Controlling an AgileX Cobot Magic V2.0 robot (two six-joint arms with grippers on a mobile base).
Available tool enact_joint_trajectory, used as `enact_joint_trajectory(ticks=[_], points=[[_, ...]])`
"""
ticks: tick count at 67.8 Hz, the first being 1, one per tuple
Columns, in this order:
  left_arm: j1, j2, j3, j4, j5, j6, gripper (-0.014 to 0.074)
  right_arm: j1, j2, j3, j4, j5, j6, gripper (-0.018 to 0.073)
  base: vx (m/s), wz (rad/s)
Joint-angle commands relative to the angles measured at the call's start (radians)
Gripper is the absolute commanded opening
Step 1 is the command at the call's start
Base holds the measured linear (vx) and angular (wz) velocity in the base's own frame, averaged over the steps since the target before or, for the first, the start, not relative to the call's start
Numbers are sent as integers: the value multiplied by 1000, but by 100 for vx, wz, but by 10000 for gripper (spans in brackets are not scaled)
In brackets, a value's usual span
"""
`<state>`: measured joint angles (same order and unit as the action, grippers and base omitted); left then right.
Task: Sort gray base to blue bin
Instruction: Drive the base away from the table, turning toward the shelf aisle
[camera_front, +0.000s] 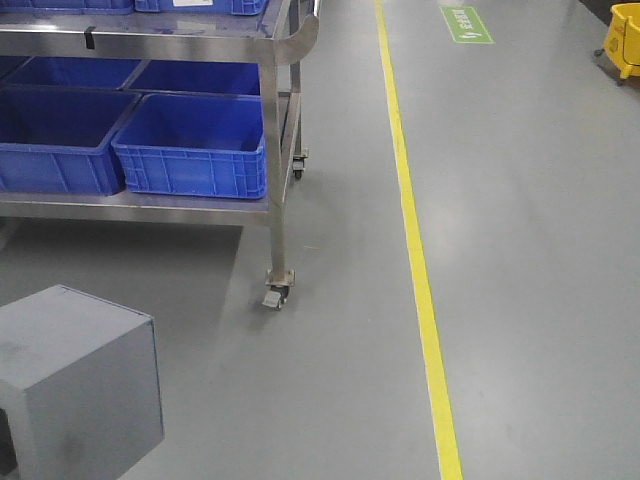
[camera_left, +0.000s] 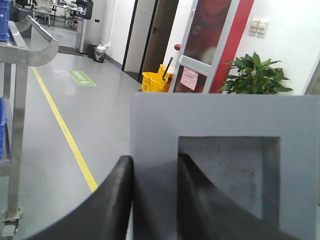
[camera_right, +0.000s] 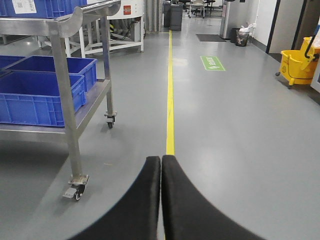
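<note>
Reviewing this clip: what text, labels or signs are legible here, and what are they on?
Nothing is legible.
Green floor marking: white characters, too blurred to read.
Pink paper notice on the glazed door: too small.
White label on the top-shelf blue plastic crate: blurred.

Front and wrist views, shared cart (camera_front: 277, 180)

You see the gray base (camera_front: 80, 380) at 7 o'clock in the front view: plain matte gray with faint dark smudges. Blue bin (camera_front: 195, 145) at 10 o'clock: bright blue. Floor (camera_front: 330, 330): pale gray, with a yellow line (camera_front: 415, 250). Sign (camera_front: 466, 24) at 1 o'clock: green. Left gripper (camera_left: 155, 162) and right gripper (camera_right: 161, 160): black.
</note>
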<state>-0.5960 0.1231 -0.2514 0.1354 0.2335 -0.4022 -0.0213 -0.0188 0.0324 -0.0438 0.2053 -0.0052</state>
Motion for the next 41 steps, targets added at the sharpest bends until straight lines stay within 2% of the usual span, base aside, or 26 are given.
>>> enact_joint_trajectory(ticks=[1, 26, 41], points=[[-6, 8, -30, -7, -109, -4, -7, -5, -7, 4, -9, -81, -7, -5, 38, 5], [-6, 8, -30, -7, -109, -4, -7, -6, -7, 4, -9, -79, -7, -5, 36, 4], [-6, 8, -30, -7, -109, -4, -7, -6, -7, 4, -9, -79, -7, -5, 31, 42]])
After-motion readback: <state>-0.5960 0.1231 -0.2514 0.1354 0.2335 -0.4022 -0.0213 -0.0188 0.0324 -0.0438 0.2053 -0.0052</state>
